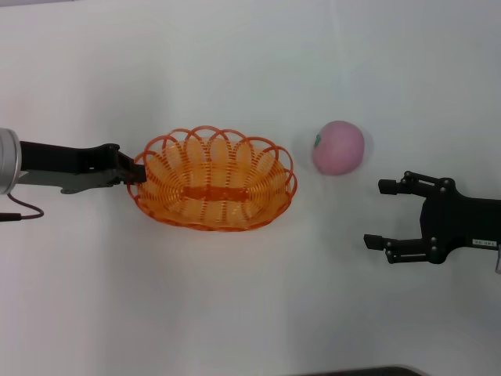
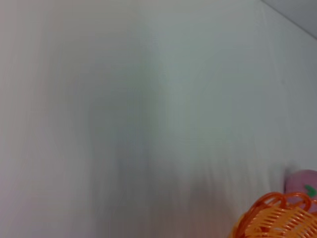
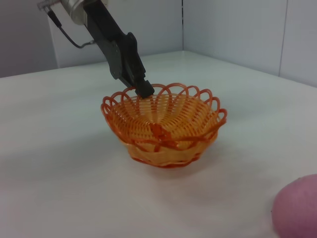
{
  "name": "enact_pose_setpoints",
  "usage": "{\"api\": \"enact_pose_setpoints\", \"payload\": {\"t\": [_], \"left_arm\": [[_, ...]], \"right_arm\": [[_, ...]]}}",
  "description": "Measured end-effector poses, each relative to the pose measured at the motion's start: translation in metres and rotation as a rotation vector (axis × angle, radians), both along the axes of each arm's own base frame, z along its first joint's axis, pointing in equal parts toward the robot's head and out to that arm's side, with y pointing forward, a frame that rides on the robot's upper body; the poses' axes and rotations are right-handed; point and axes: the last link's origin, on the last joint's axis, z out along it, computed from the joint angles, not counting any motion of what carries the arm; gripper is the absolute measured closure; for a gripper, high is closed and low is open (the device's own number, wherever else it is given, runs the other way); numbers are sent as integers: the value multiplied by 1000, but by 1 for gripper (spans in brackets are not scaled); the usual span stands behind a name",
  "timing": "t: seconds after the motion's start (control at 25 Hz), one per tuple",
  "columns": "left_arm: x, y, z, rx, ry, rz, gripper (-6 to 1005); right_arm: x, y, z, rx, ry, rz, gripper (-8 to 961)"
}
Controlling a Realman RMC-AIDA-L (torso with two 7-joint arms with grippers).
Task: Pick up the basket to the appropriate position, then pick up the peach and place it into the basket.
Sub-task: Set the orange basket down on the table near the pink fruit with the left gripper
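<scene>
Left gripper pinched the rim of the basket at its 9 o'clock edge, the peach lay outside at the basket's 2 o'clock, and the right gripper waited spread and empty; placement remained undone.

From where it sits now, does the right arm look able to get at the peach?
Probably yes. The right tool is open on bare table, with the peach apart from it and nothing between them. The basket, held at its rim by the left tool, lies off to the side.
</scene>
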Motion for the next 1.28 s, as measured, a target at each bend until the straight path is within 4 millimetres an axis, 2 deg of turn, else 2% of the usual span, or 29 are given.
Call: {"api": "enact_pose_setpoints", "payload": {"t": [1.28], "left_arm": [[-15, -7, -1, 47, -35, 51, 944]], "right_arm": [[1, -1, -3, -10, -8, -3, 13]]}}
